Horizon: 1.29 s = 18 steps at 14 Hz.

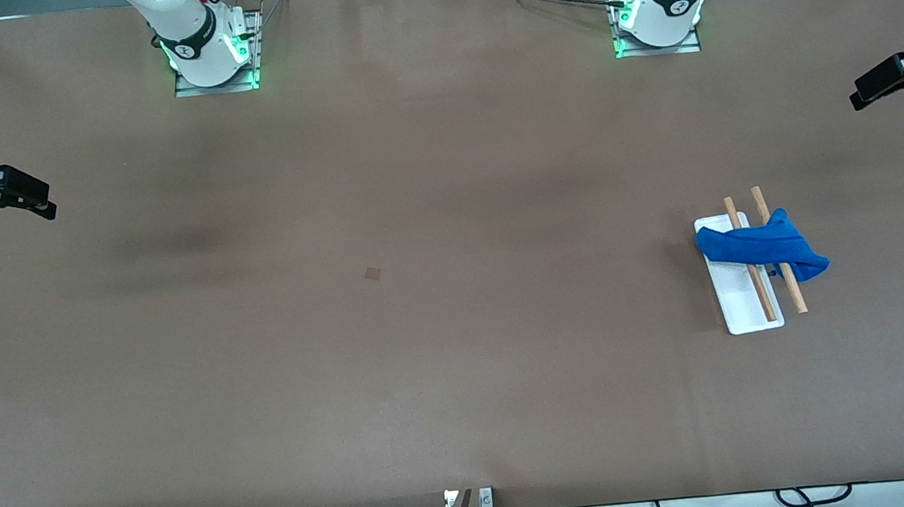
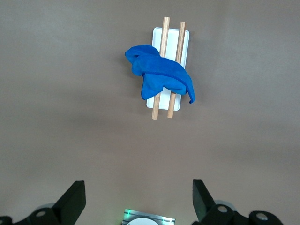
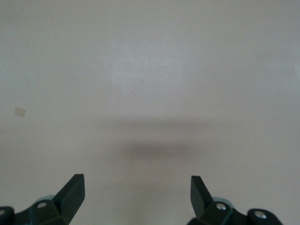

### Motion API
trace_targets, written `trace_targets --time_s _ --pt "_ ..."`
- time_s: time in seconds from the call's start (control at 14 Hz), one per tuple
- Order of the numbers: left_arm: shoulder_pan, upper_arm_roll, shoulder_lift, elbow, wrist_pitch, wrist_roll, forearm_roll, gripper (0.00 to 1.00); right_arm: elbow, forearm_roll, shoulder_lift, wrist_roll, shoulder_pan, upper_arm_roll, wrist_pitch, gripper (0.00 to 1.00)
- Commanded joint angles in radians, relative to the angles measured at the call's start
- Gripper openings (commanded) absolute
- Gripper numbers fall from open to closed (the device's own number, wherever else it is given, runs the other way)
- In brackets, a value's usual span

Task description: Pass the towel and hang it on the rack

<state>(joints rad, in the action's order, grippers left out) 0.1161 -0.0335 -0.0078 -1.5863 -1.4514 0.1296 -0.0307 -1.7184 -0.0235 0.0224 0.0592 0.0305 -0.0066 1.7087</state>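
Left end effector (image 1: 864,94), fingers spread wide and empty, hangs over the table (image 1: 422,290) edge at 3 o'clock; right end effector (image 1: 35,201), likewise empty, waits at 9 o'clock. Towel (image 1: 758,248) drapes the rack (image 1: 752,310). Hanging appears done; nothing more seems required.

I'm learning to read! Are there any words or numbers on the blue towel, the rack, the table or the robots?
None can be read.
The towel is plain blue, with no label showing.
The rack has a plain white base and bare wooden rods.
The table carries only a small blank square patch.
The round marks on the robot bases are too small to read.
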Motion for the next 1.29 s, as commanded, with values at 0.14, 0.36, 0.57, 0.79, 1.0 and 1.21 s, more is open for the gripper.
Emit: trace_targets --time_s 0.14,0.36,0.57,0.79,1.0,1.21 --pt "-0.003 -0.008 -0.029 -0.021 0.013 0.019 -0.002 1.00 0.007 -0.003 0.004 0.007 0.003 0.004 -0.014 1.00" --pt "0.002 -0.025 -0.078 -0.093 -0.026 0.018 -0.002 1.00 0.007 -0.003 0.004 0.007 0.003 0.004 -0.015 1.00" --pt "0.005 -0.023 -0.077 -0.107 -0.076 0.015 -0.002 1.00 0.007 -0.003 0.004 0.008 0.003 0.004 -0.015 1.00" --pt "0.005 -0.025 -0.075 -0.109 -0.076 0.010 -0.002 1.00 0.007 -0.003 0.004 0.008 0.003 0.004 -0.015 1.00" --pt "0.002 -0.025 -0.066 -0.095 -0.066 0.008 0.000 1.00 0.005 -0.003 0.004 0.008 0.003 0.004 -0.015 1.00" --pt "-0.003 -0.026 -0.066 -0.090 -0.064 0.018 -0.002 1.00 0.007 -0.003 0.002 0.008 0.003 0.005 -0.014 1.00"
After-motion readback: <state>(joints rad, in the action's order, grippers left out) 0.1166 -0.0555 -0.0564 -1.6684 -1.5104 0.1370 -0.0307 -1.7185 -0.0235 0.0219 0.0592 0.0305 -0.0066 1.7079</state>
